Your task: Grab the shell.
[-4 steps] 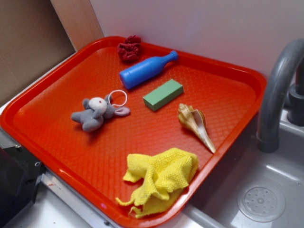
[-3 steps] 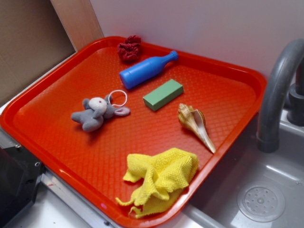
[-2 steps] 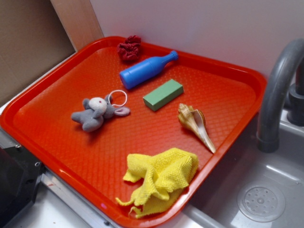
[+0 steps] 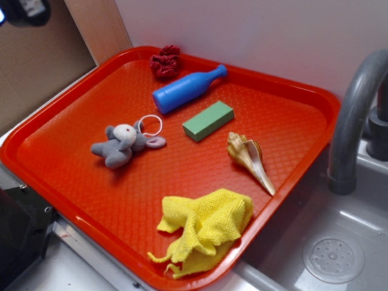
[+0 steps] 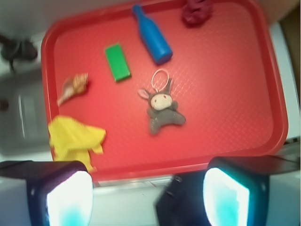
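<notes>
The red tray [image 4: 303, 115] fills the scene, sitting beside a grey sink [image 4: 339, 254] with its curved faucet [image 4: 354, 109], and the tool [image 5: 148, 193] hangs high above the tray's near edge, looking straight down. Its two fingers [image 5: 68, 200] stand wide apart at the bottom of the wrist view, nothing between them: open and empty. In the exterior view only a dark corner of the arm pokes in at the top left.

Ahead of the tool and off to its left lies a crumpled yellow cloth [image 4: 206, 227]. Beyond the tool's centre line sit a grey plush mouse [image 4: 121, 144] and a blue bottle [image 4: 185, 90], with a green block [image 4: 208, 120] a little left of them and a dark red scrunchie [image 4: 165, 60] at the far edge.

And the shell [image 4: 247, 156]? It lies flat on the tray, ahead and well to the tool's left, between the green block and the yellow cloth, touching neither, with its pointed tail toward the cloth.

This looks like the very opening step, the approach. The next move calls for travelling across to the shell, descending, and lining the fingers across its fat body rather than the thin tail.
</notes>
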Tool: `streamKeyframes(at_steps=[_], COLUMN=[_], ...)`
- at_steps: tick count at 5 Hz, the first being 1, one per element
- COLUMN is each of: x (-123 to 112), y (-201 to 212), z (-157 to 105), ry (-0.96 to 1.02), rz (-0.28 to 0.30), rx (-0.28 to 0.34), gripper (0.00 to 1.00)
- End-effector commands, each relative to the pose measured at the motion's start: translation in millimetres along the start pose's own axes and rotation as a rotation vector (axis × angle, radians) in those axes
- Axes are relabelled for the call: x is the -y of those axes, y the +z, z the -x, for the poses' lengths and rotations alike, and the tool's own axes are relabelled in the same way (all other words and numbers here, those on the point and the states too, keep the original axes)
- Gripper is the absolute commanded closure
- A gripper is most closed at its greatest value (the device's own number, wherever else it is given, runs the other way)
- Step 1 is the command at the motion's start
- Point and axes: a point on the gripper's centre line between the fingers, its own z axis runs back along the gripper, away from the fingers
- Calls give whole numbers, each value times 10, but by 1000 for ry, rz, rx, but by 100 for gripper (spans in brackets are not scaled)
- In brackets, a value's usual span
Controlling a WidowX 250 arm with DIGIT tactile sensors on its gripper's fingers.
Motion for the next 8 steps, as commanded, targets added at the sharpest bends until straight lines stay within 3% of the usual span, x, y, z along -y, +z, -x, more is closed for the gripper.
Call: streamKeyframes(at_steps=[1, 2, 3, 5, 6, 7, 8], x=[419, 527, 596, 823, 944, 1055, 1089], y=[-621, -900, -1213, -1577, -1692, -1846, -1982], z=[-226, -343, -493, -742, -804, -819, -786], ry=[378, 479, 559, 569, 576, 579, 594], rz=[-83, -90, -79, 50, 88, 123, 111], rx=[169, 200, 170, 86, 64, 6, -48], gripper=[0, 0, 0, 0, 0, 0, 0])
